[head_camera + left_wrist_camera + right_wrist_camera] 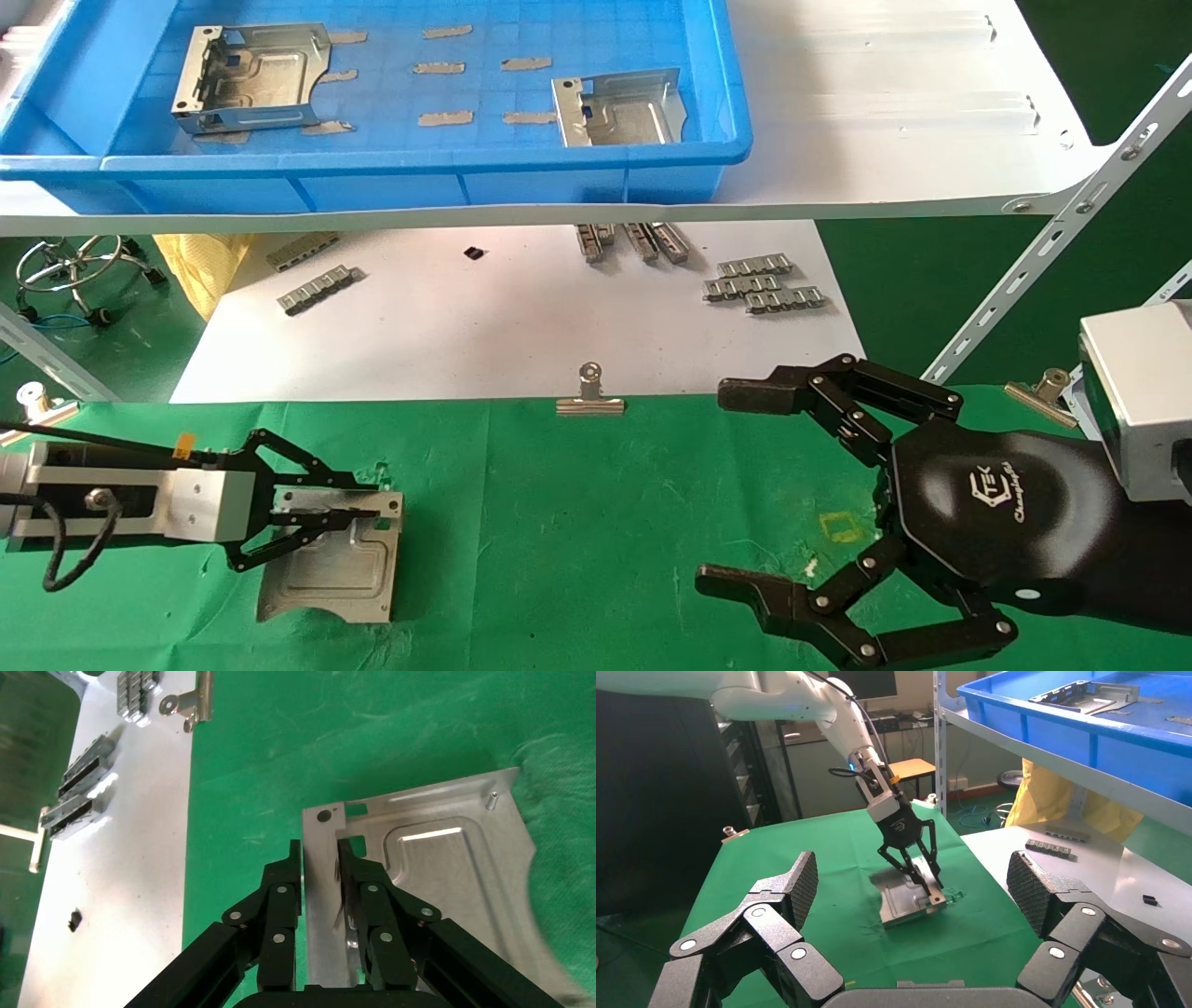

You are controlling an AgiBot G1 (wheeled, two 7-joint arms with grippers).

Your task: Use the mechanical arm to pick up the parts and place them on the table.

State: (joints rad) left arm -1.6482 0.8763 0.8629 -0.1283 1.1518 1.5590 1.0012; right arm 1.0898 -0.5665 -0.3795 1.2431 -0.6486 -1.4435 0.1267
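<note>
Left gripper [349, 522] is at the placing step: it is releasing the upturned side flange of one metal part [340, 568], fingers nearly closed with the thin flange wall between them. The left wrist view is showing one finger [281, 896] on the outside of the flange and the other inside, both easing off it. The part is lying on the green table [596, 522], near the robot's left side; from the right wrist view one edge is looking slightly tilted, so I cannot tell if it is fully flat yet.

Right gripper [745, 494] is hovering over the table on the right side, fingers spread wide, holding nothing.

Two more parts are sitting in the blue bin [428, 168] on the white shelf [885, 121]: one part [251, 79] at the bin's left, another part [619, 110] toward its right.

Next move, as I judge it: left gripper is needing to finish opening and lift clear of the flange without dragging the part, then one arm is needing to reach up into the bin for the next part.
</note>
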